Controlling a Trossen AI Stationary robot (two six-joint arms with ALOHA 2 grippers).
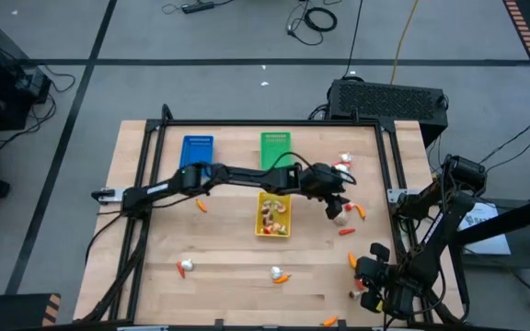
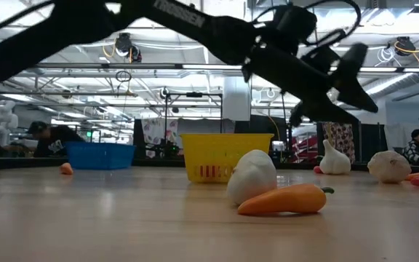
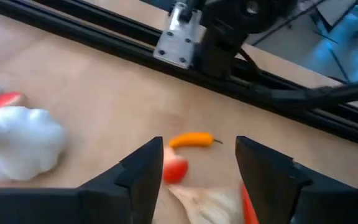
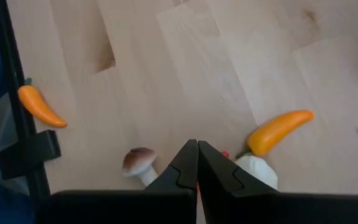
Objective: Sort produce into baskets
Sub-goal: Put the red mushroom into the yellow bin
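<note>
The produce lies scattered over the wooden worktop (image 1: 219, 248): a white garlic bulb (image 1: 339, 211) sits right of the yellow basket (image 1: 273, 215), with an orange pepper (image 1: 359, 212) and a small red piece (image 1: 346, 232) close by. More bulbs and orange bits rest near the front edge, and one orange piece (image 1: 201, 206) lies below the blue basket (image 1: 197, 151). The yellow basket already holds several pieces (whitish and reddish ones). The green basket (image 1: 276, 147) stands beside the blue one at the back.

The left gripper (image 3: 199, 167) hangs over the garlic bulb with its fingers spread, pinching nothing. The right gripper (image 4: 197, 167) waits at the front right corner, fingers pressed together, above a mushroom (image 4: 140, 163).
</note>
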